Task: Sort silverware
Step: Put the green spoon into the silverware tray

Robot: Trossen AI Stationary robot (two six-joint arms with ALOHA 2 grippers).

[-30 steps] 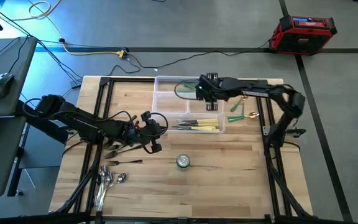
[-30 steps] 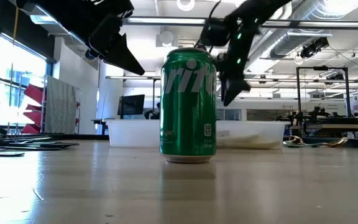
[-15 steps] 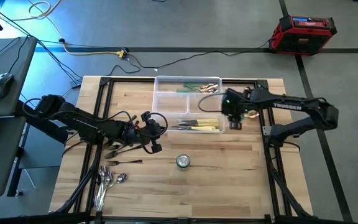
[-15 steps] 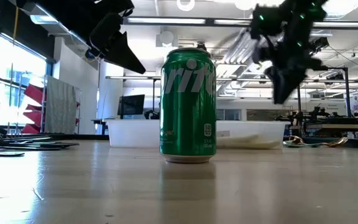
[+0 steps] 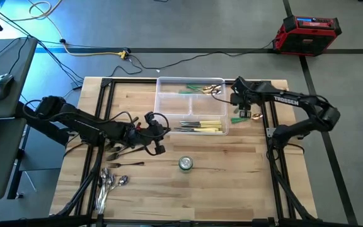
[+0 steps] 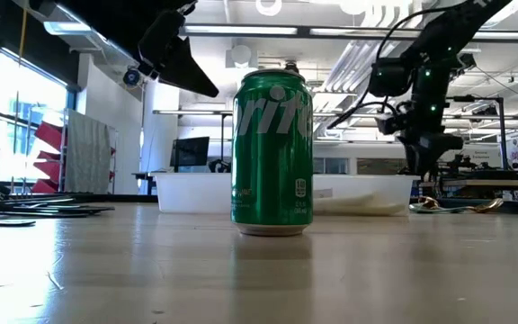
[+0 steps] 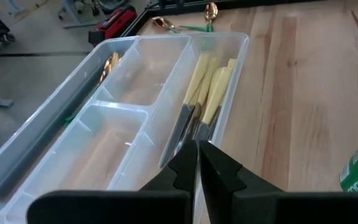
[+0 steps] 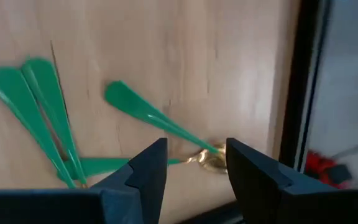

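- The right gripper (image 5: 242,108) hangs in the upper right of the high view, just beside the right wall of the clear divided tray (image 5: 166,94) and above the green-handled pieces (image 5: 241,118) that lie on the bare wood there.
- In the right wrist view its two dark fingers (image 8: 143,174) stand apart with nothing between them; green handles (image 8: 33,112) fan out on the wood past them, and one gold spoon bowl (image 8: 209,159) shows in the gap.
- The left gripper (image 5: 157,135) sits left of centre in the high view, near the tray's lower left corner and above the table.
- In the left wrist view its fingers (image 7: 185,171) are pressed together and hold nothing.
- The cream-handled knives (image 5: 201,127) lie side by side in the tray's long lower compartment.
- More green-handled pieces with gold ends (image 5: 201,89) lie in the tray's upper strip.
- The dark forks (image 5: 121,153) lie on the wood at the left, below the left arm.
- The shiny spoons (image 5: 109,183) are bunched at the lower left of the table (image 5: 232,170).
- A green can (image 6: 272,154) stands upright at the centre of the low view; from above it shows as a round top (image 5: 186,164) below the tray.
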